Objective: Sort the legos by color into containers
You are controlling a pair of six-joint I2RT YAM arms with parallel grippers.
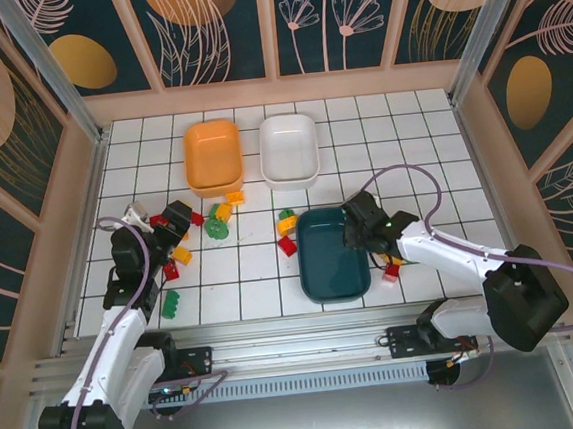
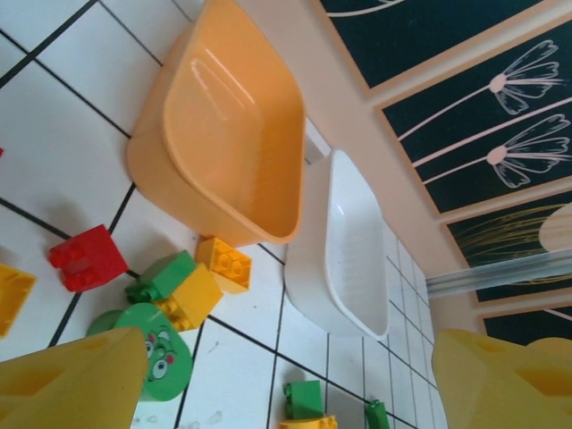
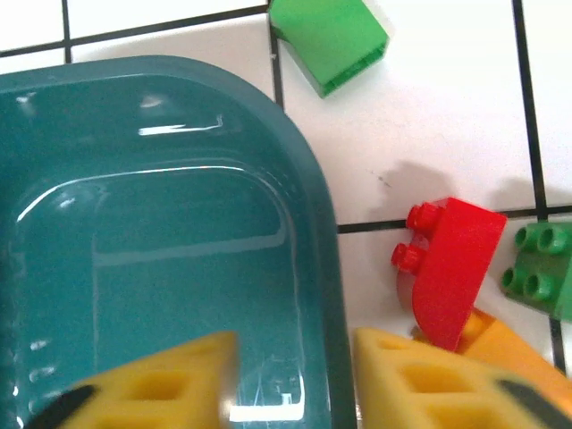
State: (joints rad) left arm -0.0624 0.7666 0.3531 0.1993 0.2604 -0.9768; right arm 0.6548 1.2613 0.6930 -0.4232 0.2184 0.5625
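Note:
Three containers stand on the tiled table: an orange tray (image 1: 211,154) (image 2: 228,134), a white tray (image 1: 289,150) (image 2: 353,250) and a dark teal tray (image 1: 330,255) (image 3: 161,232). My left gripper (image 1: 175,226) (image 2: 290,344) is open among scattered legos, holding nothing. Ahead of it lie a red brick (image 2: 88,259), a green and yellow clump (image 2: 179,288), a yellow brick (image 2: 225,264) and a round green piece (image 2: 161,357). My right gripper (image 1: 359,234) (image 3: 295,344) straddles the teal tray's right rim, one finger inside, one outside, with a gap still showing on the inner side.
Beside the teal tray lie a green brick (image 3: 329,40), a red brick (image 3: 447,268), another green one (image 3: 541,273) and an orange piece (image 3: 518,357). Green, yellow and red bricks (image 1: 287,229) sit left of the teal tray. More bricks (image 1: 170,285) lie near the left arm. Walls enclose the table.

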